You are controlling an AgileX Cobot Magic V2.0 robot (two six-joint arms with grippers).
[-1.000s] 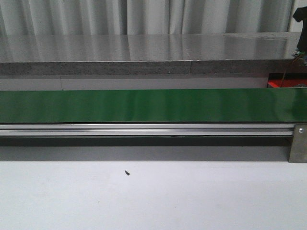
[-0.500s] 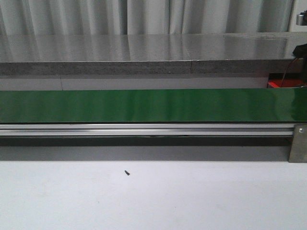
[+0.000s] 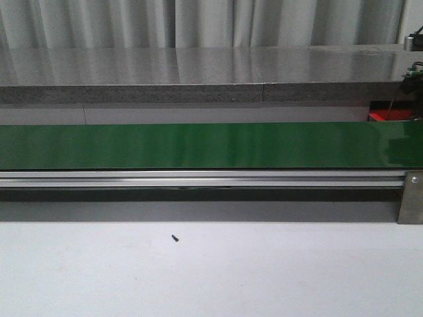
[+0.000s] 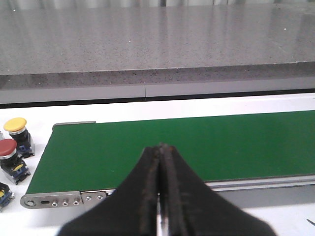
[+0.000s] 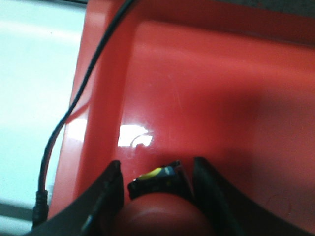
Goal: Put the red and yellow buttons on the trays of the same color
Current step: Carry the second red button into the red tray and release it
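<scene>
In the right wrist view my right gripper point(image 5: 157, 169) hangs over the floor of the red tray point(image 5: 211, 88), shut on a red button point(image 5: 160, 211) whose red cap fills the gap between the fingers, its black body pointing at the tray. The front view shows only a sliver of the red tray point(image 3: 388, 115) at the far right. My left gripper point(image 4: 161, 146) is shut and empty above the near edge of the green belt point(image 4: 206, 142). A yellow button point(image 4: 15, 126) and a red button point(image 4: 7, 148) stand beyond the belt's end. The yellow tray is out of view.
The green conveyor belt point(image 3: 198, 145) with its aluminium rail point(image 3: 198, 178) crosses the table, and a grey counter point(image 3: 198, 66) runs behind it. A black cable point(image 5: 69, 113) lies over the red tray's rim. A small black speck point(image 3: 175, 238) lies on the white table.
In the front view the right arm has moved down at the right edge, with only a small part showing. The belt and table look unchanged.
</scene>
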